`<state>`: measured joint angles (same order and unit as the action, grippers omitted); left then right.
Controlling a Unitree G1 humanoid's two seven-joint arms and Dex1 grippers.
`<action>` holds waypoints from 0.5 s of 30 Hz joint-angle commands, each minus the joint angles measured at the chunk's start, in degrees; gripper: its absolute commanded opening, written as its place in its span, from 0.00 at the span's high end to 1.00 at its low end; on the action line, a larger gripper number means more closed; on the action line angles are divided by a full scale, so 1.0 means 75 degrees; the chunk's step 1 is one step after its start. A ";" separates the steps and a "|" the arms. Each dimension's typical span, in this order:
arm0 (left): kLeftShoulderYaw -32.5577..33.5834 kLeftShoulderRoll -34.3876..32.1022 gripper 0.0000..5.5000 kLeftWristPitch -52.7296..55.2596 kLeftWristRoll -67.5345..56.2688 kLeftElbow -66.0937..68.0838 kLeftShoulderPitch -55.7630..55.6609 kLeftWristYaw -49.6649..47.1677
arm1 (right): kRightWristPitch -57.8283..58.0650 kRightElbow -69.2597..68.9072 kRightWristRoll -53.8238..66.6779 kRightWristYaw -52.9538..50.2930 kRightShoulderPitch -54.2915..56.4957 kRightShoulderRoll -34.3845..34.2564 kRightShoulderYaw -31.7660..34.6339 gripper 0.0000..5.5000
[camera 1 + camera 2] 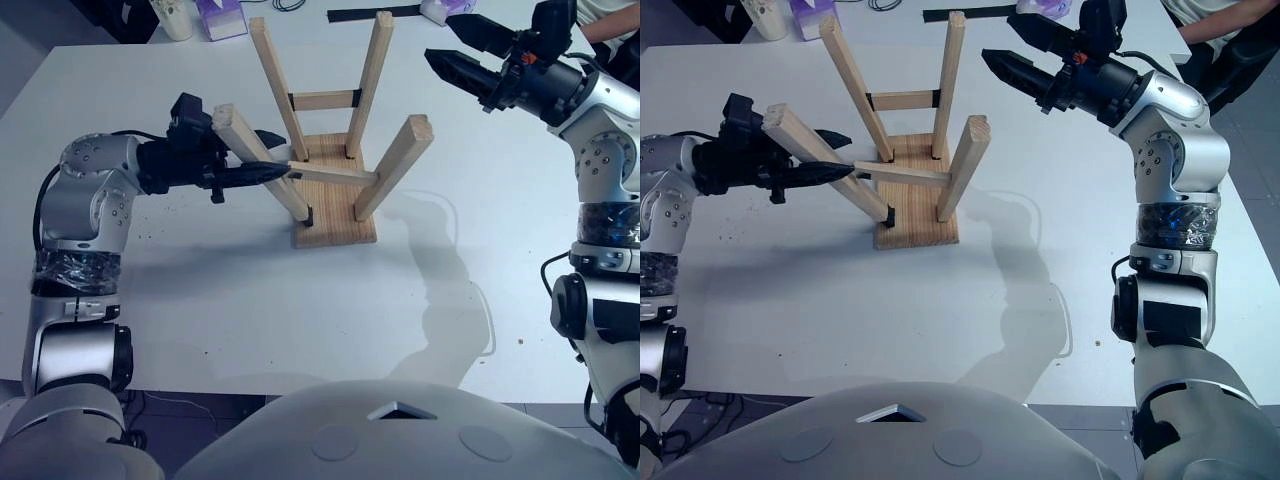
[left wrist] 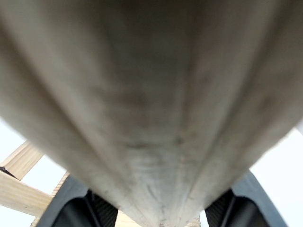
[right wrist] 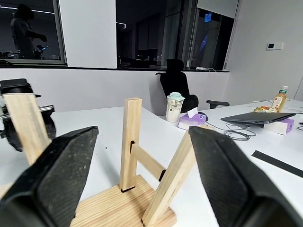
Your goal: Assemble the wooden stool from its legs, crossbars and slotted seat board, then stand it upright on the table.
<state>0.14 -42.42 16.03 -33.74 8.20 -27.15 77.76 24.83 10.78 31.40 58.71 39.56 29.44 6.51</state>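
The upturned pale wooden stool point(image 1: 322, 172) is bare, unvarnished timber with visible grain, matt on its square legs point(image 1: 393, 168) and flat seat board point(image 1: 338, 228). The white worktop point(image 1: 200, 290) looks smooth with a slight sheen. The black fingers point(image 3: 57, 179) of the right gripper point(image 3: 144, 137) have a rough, grainy matt surface.

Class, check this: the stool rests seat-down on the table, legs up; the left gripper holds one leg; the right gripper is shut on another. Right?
Not quite: the right gripper is open and holds nothing, as the right wrist view shows. The left gripper does hold a leg.
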 commanded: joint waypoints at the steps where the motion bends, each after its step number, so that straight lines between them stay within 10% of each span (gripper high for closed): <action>1: -0.0153 -0.0173 0.63 -0.0154 0.0569 0.0367 -0.0128 0.0123 | 0.0124 -0.0306 0.0045 -0.0047 -0.0113 -0.0035 -0.0057 0.36; 15: -0.0222 -0.0065 0.63 -0.0048 0.0531 0.0757 -0.0086 0.0295 | 0.0515 -0.1544 0.0320 -0.0339 -0.0413 -0.0219 -0.0056 0.36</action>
<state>-0.97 -42.22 13.48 -31.97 11.63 -28.61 79.63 27.50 2.70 31.91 56.75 35.92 27.74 5.94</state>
